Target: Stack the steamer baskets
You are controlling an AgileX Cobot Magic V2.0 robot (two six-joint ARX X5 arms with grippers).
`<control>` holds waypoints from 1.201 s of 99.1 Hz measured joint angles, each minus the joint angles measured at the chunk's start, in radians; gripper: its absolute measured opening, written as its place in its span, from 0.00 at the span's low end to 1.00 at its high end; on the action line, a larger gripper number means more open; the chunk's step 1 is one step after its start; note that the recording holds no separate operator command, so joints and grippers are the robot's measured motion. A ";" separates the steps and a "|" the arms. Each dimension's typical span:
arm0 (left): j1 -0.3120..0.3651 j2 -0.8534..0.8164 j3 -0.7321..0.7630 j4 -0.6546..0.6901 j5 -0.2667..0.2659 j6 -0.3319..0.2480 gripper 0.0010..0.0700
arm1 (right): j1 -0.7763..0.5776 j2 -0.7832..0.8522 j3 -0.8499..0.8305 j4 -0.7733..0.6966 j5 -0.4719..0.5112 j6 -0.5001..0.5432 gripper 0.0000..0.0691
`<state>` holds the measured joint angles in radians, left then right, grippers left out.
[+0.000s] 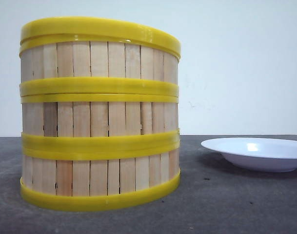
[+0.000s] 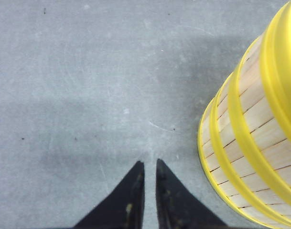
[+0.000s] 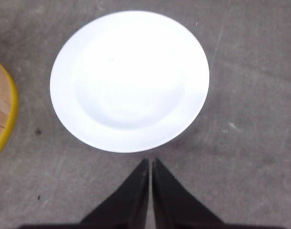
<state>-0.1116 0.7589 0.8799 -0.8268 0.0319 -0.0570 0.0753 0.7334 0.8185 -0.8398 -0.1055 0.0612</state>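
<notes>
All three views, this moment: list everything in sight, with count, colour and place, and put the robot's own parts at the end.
steamer baskets: three, pale wooden slats with yellow rims, stacked in one column on the table, left of centre in the front view; no lid on top.
plate: one, white, shallow, nothing on it, on the table to the right of the stack and apart from it.
table: one, dark grey, scuffed surface under everything.
wall: one, white, behind the table.
left gripper: one, black, fingertips nearly together, holding nothing, above bare table beside the stack.
right gripper: one, black, fingertips nearly together, holding nothing, above the table near the plate's rim.
</notes>
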 joint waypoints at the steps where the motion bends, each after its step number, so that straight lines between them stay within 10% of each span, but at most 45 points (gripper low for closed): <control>1: 0.000 0.000 0.000 0.000 0.000 0.000 0.01 | 0.000 0.000 0.000 0.002 0.000 0.000 0.01; 30: 0.007 -0.060 -0.060 0.087 -0.086 0.042 0.01 | 0.000 0.000 0.000 0.066 0.000 0.000 0.01; 78: 0.016 -0.689 -0.756 0.494 -0.104 -0.016 0.01 | 0.000 0.000 0.000 0.157 0.000 0.000 0.01; 119: 0.018 -0.754 -0.819 0.569 -0.103 -0.026 0.01 | 0.000 0.000 0.000 0.200 0.000 0.000 0.01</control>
<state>-0.0937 0.0048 0.0605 -0.2581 -0.0715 -0.0826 0.0757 0.7330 0.8185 -0.6395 -0.1055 0.0608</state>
